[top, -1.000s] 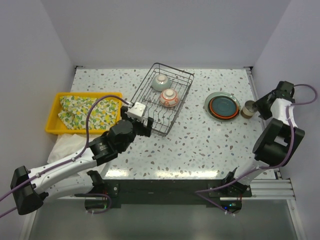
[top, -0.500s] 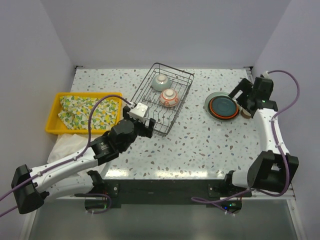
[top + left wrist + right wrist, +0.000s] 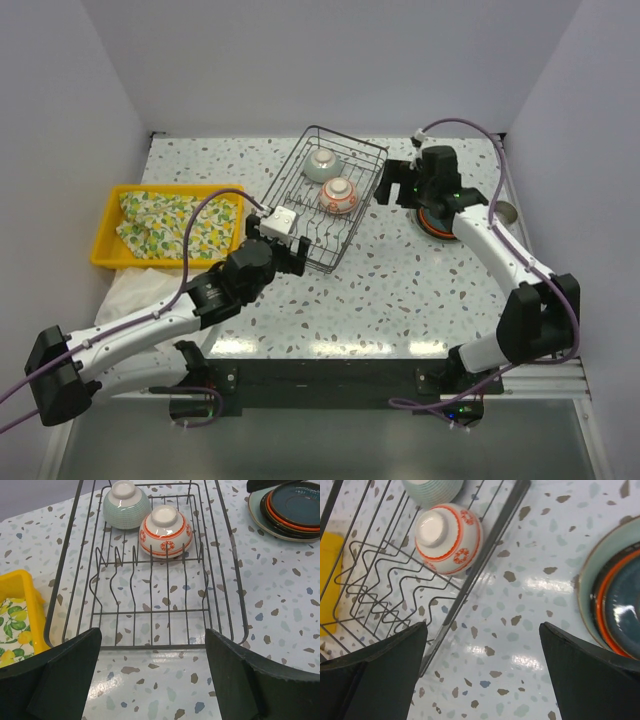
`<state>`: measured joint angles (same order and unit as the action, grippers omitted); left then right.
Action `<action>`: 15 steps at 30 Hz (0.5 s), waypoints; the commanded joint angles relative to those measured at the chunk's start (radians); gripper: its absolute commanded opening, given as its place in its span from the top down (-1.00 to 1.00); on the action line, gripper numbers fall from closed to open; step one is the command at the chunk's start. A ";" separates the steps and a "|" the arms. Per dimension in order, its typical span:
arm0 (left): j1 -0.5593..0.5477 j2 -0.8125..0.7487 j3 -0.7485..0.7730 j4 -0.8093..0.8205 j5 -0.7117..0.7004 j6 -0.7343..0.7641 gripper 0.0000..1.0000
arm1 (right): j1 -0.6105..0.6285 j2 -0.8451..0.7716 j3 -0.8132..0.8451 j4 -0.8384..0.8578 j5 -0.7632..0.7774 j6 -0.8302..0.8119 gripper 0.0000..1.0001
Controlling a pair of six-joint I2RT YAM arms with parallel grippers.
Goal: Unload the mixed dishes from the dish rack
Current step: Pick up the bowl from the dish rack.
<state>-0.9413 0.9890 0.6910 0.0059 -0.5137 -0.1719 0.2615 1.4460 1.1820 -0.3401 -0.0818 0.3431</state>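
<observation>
Right end effector (image 3: 481,645), apart and empty, hovers by rack (image 3: 350,138) right rim, likely aiming at red bowl (image 3: 339,196). It and celadon bowl (image 3: 323,164) sit upturned at rack far end. Left end effector (image 3: 150,645), apart, at near rim. Plates (image 3: 292,505) stacked right on bench (image 3: 400,290).

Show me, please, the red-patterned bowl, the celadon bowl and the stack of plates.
red-patterned bowl (image 3: 165,534): left wrist view, on its upturned side wall.
celadon bowl (image 3: 126,507): left wrist view, on its ribbed side wall.
stack of plates (image 3: 299,502): left wrist view, on the dark top plate's face.
</observation>
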 commanded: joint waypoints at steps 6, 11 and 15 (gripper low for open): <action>0.019 0.000 0.025 -0.064 -0.037 -0.096 -0.79 | 0.130 0.201 0.195 0.098 -0.036 -0.127 -0.97; 0.027 -0.029 0.056 -0.133 -0.066 -0.103 -0.80 | 0.165 0.325 0.294 0.098 -0.035 -0.159 -0.97; 0.033 -0.050 0.076 -0.173 -0.085 -0.109 -0.80 | 0.180 0.392 0.327 0.087 -0.047 -0.164 -0.97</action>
<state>-0.9184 0.9771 0.7033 -0.1333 -0.5552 -0.2516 0.4274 1.7996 1.4494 -0.2722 -0.1051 0.2142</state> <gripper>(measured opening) 0.898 0.983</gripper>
